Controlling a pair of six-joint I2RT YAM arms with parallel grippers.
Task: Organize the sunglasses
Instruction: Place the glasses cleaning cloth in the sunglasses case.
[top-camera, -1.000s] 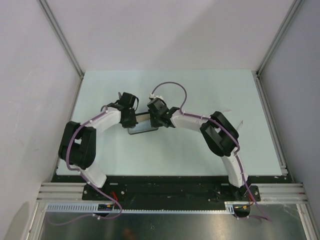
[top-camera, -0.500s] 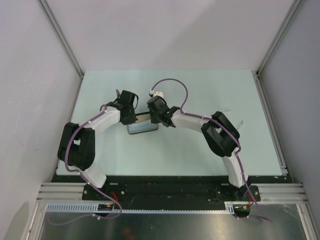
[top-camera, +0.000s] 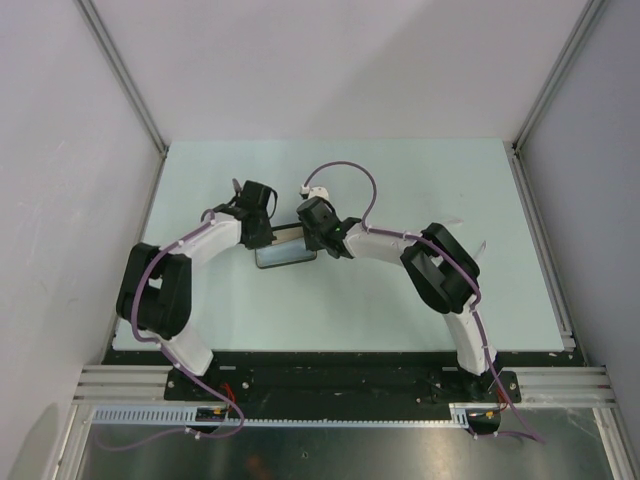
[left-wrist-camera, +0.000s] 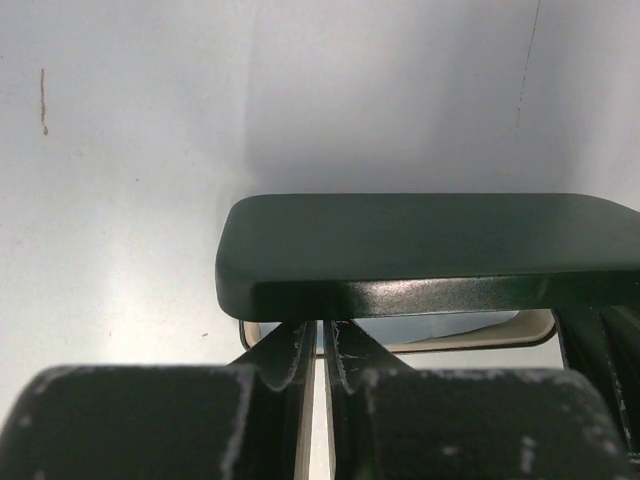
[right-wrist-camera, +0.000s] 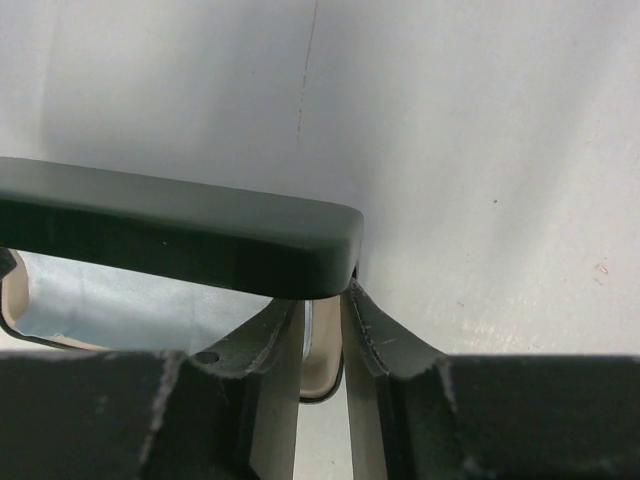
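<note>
Purple-tinted sunglasses cannot be made out in any view, and the pictures do not show whether they lie inside the case.

The black oblong case (top-camera: 287, 256) sits left of centre in the overhead frame, between the two arm tips. Its lid (left-wrist-camera: 430, 250) stands raised over the lower half, running as a dark slab across the middle of the left wrist frame and across the left half of the right wrist frame. Under the lid a beige rim (left-wrist-camera: 455, 344) edges the lower half, and a light blue cloth (right-wrist-camera: 120, 300) shows in the opening.

The left pincer (left-wrist-camera: 318, 335) meets the case at its left end in the overhead frame. Its jaws are drawn narrow, with only a thin pale sliver between them, and they are shut at the lid's edge, above the beige rim. The right pincer (right-wrist-camera: 322, 310) meets the opposite end, its jaws part open around the rounded corner of the rim.

The case rests on the pale green bench (top-camera: 420, 180), well apart from every edge.
</note>
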